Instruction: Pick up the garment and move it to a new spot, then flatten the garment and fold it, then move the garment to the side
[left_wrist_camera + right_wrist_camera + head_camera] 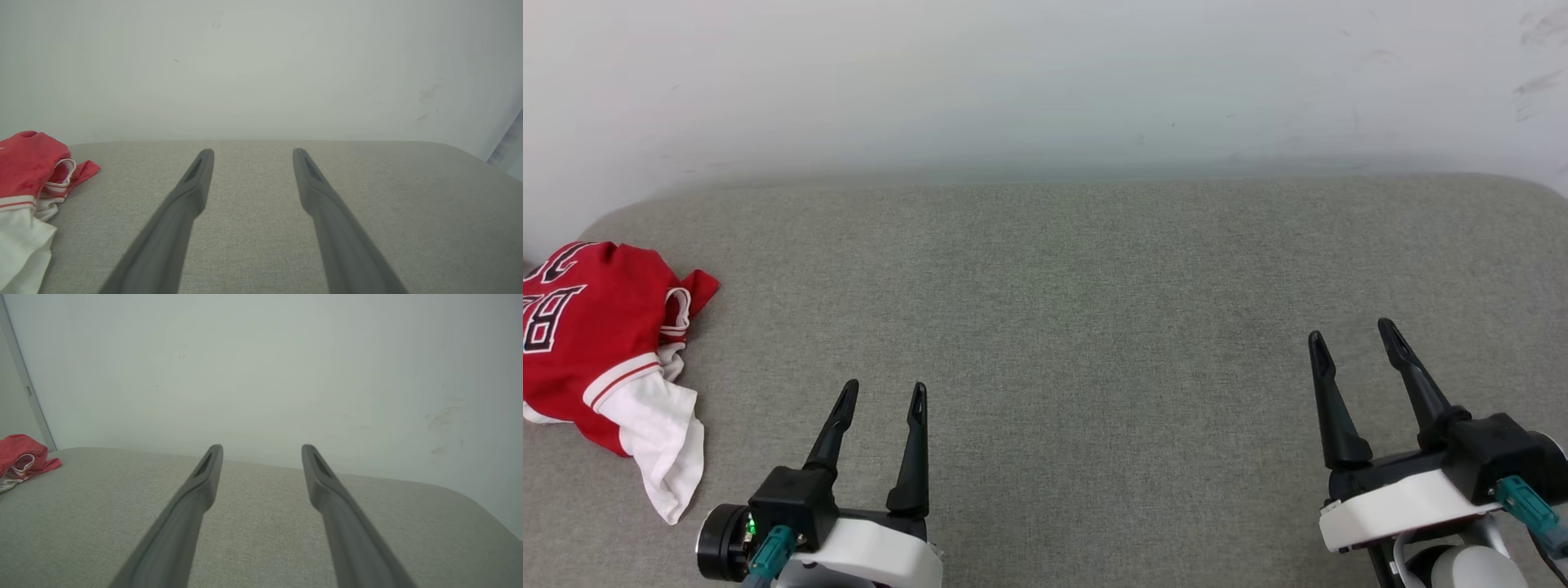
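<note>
So at this point your garment (596,343) was bunched up at the far left end of the grey cushion (1094,310), lettered red side up, with a white sleeve (662,433) flopped out toward the robot. Both grippers were empty. The left gripper (886,385) had its fingers spread apart near the heap, off to its right and not touching it. The right gripper (1350,329) was spread the same way, well apart from it on the other side. My guess is that jersey was light, floppy and a bit slick, so it'd drape and slide rather than hold shape. I'd have pinched the thicker striped trim (621,377), not the loose sleeve end, and grabbed two spots so it opened out when lifted.
</note>
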